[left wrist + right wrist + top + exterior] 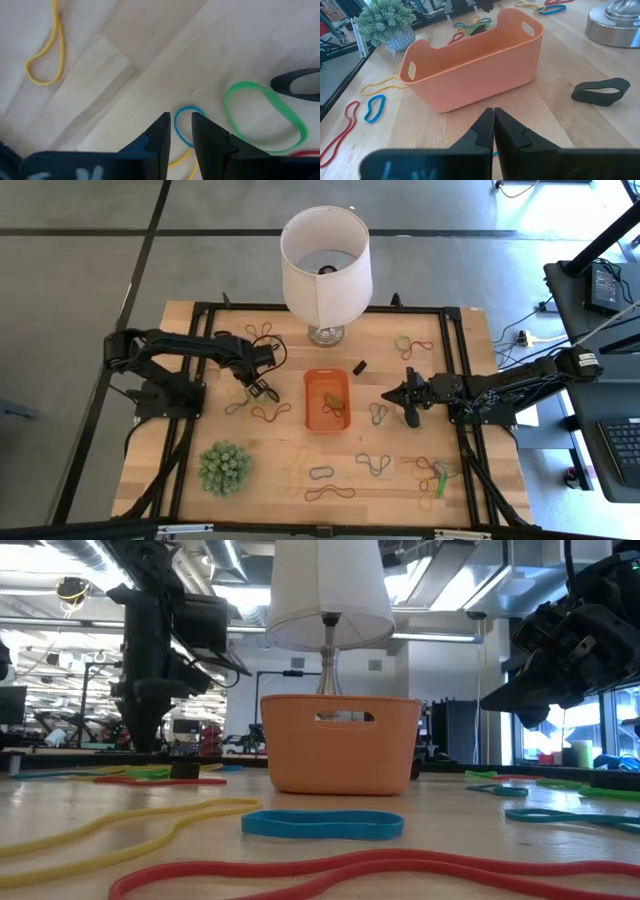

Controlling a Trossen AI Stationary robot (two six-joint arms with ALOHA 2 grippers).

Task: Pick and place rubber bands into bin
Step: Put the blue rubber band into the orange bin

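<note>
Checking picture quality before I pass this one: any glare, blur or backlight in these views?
Low view: bright windows backlight the arms into silhouettes, and the nearest bands look soft. Left wrist view: table pale and washed out. High view: evenly lit. Right wrist view: bin sharp, fingers slightly soft.

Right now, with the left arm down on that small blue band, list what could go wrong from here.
1. The left end effector straddles most of the blue band; its fingers may close on a thin sliver that slips out.
2. The green band and a yellow band lie close by, so one may get snagged as well.
3. The lamp stands just behind the orange bin; a high carry could brush it.
</note>
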